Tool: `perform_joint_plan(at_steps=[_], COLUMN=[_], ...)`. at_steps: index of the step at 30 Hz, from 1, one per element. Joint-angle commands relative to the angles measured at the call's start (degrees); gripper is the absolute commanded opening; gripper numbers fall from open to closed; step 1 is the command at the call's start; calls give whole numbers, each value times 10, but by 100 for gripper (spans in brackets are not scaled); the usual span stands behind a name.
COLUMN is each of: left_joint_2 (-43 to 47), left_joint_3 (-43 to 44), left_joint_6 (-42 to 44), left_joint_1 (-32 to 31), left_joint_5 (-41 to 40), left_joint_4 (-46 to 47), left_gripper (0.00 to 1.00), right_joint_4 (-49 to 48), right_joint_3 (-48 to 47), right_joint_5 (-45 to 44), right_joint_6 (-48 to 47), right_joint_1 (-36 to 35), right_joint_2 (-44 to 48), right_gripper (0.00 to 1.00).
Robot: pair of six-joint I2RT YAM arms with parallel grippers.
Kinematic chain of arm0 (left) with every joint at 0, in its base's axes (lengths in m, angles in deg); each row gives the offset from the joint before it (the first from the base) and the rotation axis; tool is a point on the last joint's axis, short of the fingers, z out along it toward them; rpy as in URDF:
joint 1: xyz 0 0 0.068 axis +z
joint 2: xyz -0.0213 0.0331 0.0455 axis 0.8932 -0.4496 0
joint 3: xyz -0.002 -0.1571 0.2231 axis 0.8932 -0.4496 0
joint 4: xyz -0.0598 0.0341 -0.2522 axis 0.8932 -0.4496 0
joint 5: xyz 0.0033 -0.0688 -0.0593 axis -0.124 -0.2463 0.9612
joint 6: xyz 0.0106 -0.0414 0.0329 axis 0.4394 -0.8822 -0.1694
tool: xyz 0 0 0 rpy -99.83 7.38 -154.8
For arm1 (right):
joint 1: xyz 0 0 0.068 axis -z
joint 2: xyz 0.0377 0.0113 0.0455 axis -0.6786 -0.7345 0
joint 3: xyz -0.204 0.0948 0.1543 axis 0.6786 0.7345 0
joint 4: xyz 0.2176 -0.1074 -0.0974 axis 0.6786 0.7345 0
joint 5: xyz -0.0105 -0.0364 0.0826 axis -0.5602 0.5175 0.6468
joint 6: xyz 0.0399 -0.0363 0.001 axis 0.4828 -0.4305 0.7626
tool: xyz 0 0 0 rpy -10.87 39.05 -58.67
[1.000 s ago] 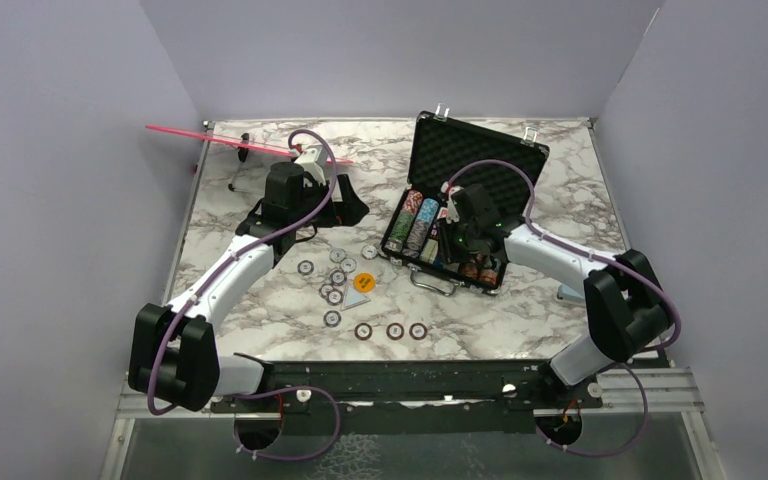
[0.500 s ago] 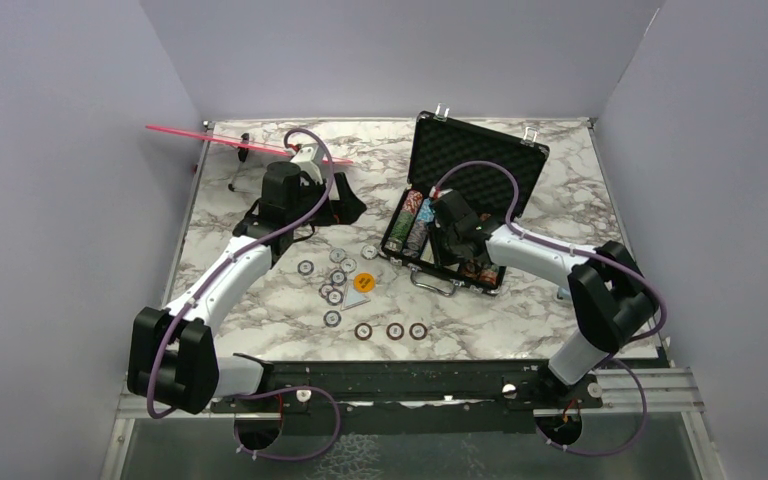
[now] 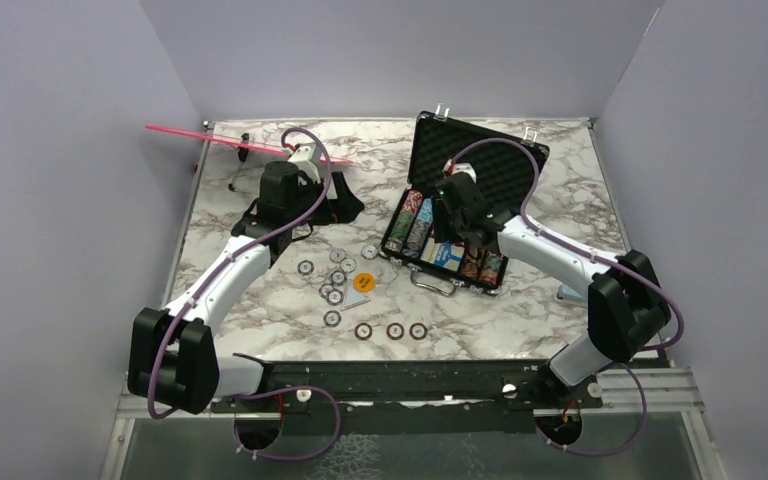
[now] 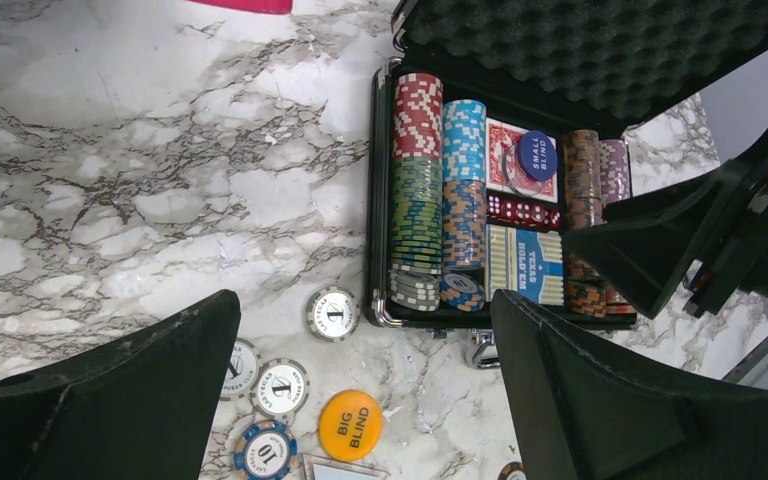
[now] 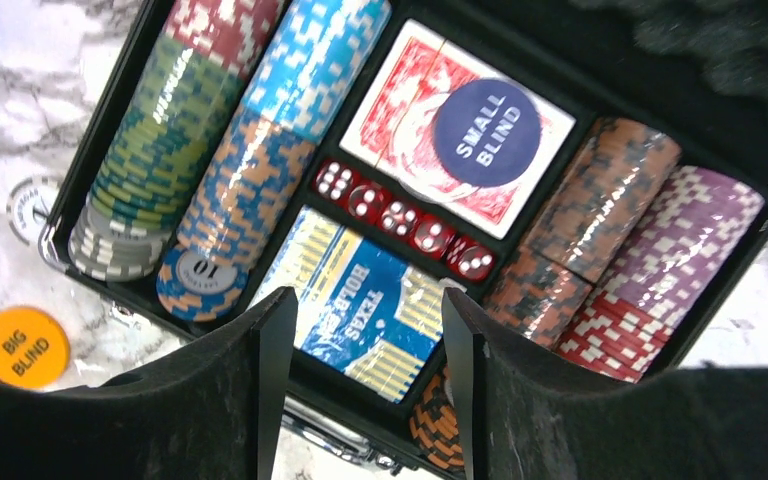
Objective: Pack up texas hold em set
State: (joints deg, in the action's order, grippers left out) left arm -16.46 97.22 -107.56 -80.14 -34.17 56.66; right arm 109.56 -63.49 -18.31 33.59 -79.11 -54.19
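Marble table (image 3: 520,320), open briefcase (image 3: 495,180), loose chips (image 3: 338,279)

The black case (image 4: 376,190) lies open, foam lid (image 3: 480,165) tilted back, holding rows of chips (image 4: 418,190), two card decks (image 5: 360,310), red dice (image 5: 405,215) and a blue button (image 5: 486,133) (marked SMALL BLIND), while loose chips (image 3: 335,280) and an orange button (image 3: 364,283) lie outside beside it.

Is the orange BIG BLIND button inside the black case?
No, the BIG BLIND button lies on the marble table, outside the case.

Overhead wide; both wrists close (sharing briefcase (image 3: 495,175)).
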Motion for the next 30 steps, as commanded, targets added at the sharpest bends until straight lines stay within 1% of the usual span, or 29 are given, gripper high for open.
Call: perform_joint_plan(at_steps=[1, 7, 11, 23, 30], left_joint_2=[25, 32, 31, 25, 26], left_joint_3=[-3, -5, -4, -2, -2], left_joint_6=[8, 10, 10, 10, 10], left_joint_1=[4, 3, 3, 7, 10], left_joint_5=[-9, -14, -15, -12, -11], left_joint_4=[6, 4, 3, 1, 1], left_gripper=[99, 99, 99, 99, 99], right_joint_4=[-4, -7, 5, -3, -5], right_joint_3=[-34, -72, -100, -104, -101], right_joint_5=[-47, -29, -22, -3, -25], right_joint_6=[15, 11, 9, -2, -4], right_joint_1=[13, 42, 51, 71, 77], right_joint_2=[-22, -73, -112, -160, -171], right_gripper=[61, 73, 76, 74, 68])
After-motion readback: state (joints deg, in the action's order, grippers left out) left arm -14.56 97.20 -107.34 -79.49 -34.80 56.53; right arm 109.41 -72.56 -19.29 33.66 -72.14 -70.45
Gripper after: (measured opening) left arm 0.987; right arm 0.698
